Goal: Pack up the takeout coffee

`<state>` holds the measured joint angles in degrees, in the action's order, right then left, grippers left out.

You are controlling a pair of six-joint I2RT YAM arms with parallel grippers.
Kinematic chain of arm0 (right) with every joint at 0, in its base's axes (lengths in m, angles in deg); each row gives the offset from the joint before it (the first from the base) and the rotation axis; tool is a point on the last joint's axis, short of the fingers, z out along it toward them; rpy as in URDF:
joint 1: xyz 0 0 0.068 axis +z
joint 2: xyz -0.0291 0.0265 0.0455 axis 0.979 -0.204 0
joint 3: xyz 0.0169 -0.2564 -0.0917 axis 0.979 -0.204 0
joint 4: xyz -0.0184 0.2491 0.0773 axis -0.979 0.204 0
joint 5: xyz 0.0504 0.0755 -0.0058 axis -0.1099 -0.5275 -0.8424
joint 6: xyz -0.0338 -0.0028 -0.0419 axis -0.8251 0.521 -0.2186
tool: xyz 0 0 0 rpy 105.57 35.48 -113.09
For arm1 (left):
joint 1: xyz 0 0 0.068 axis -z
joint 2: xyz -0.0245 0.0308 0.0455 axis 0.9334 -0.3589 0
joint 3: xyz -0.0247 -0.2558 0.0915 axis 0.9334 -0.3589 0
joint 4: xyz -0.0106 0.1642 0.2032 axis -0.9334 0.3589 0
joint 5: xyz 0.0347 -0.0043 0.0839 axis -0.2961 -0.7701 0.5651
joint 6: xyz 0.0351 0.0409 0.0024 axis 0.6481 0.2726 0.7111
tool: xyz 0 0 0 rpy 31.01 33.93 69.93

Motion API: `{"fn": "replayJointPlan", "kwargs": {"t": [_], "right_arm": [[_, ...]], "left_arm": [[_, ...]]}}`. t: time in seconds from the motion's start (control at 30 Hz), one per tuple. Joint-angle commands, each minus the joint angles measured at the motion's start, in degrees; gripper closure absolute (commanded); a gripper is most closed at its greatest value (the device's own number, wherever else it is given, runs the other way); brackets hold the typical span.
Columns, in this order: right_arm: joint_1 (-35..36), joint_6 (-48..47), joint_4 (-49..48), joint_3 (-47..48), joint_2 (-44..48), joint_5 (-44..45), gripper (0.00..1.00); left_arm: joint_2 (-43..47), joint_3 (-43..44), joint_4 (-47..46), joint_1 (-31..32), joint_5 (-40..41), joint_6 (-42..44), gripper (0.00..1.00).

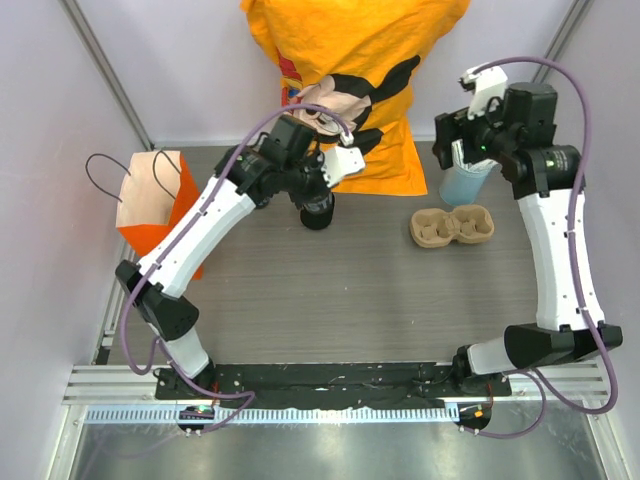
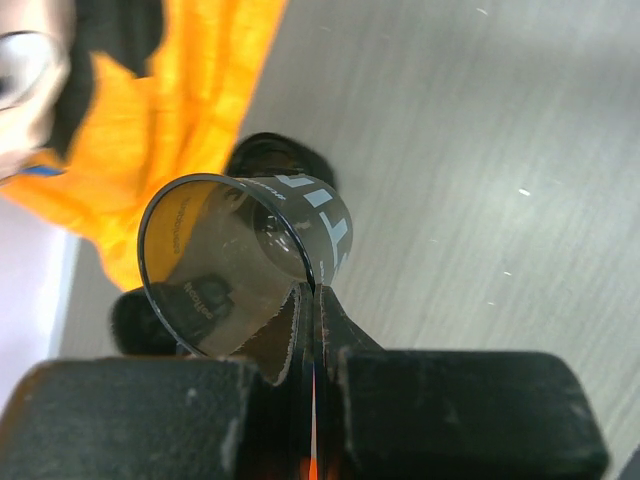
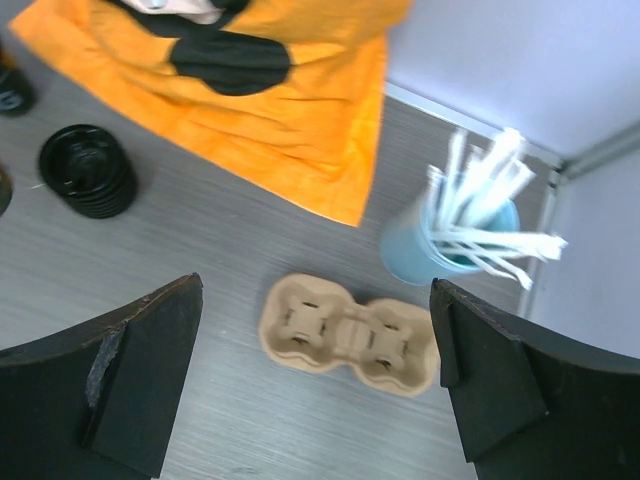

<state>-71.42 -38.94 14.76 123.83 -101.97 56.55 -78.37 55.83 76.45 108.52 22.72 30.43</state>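
My left gripper (image 2: 315,292) is shut on the rim of an open black cup with white print (image 2: 318,212). The cup hangs tilted over the table, its mouth toward the wrist camera. From above, the left gripper (image 1: 318,188) is at the back middle of the table with the black cup (image 1: 317,212) under it. The lidded takeout coffee cannot be made out; dark round things behind the held cup are mostly hidden. The orange paper bag (image 1: 150,205) stands open at the far left. My right gripper (image 3: 313,300) is open and empty, high above a cardboard cup carrier (image 3: 350,335).
A short stack of black lids (image 3: 88,170) sits near the orange shirt at the table's back edge. A blue cup of wrapped straws (image 1: 465,182) stands at the back right, next to the cup carrier (image 1: 452,225).
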Motion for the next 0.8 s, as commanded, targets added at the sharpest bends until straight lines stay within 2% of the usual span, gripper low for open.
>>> {"fn": "replayJointPlan", "kwargs": {"t": [0.0, 0.1, 0.33, 0.57, 0.77], "right_arm": [[-4.78, 1.33, -2.92, -0.54, 4.74, 1.08, 0.01], [-9.34, 1.77, -3.10, -1.33, 5.62, 0.47, 0.00], [-13.74, 2.83, -3.89, -2.56, 6.59, -2.43, 0.00], [-15.16, 3.36, -4.07, -2.91, 7.64, -4.19, 0.01], [-15.68, 3.44, -4.07, -3.70, 8.43, -5.25, 0.00]], "left_arm": [[0.13, -2.71, -2.65, 4.20, -0.43, -0.50, 1.00], [-1.28, -3.86, -3.88, 6.59, -0.07, -0.50, 1.00], [-4.53, -6.93, -8.54, 9.49, -1.30, -2.96, 1.00], [-8.66, -11.85, -15.92, 12.48, 1.77, -4.72, 1.00], [-13.58, -11.07, -20.14, 13.89, 3.79, -6.30, 1.00]]}}
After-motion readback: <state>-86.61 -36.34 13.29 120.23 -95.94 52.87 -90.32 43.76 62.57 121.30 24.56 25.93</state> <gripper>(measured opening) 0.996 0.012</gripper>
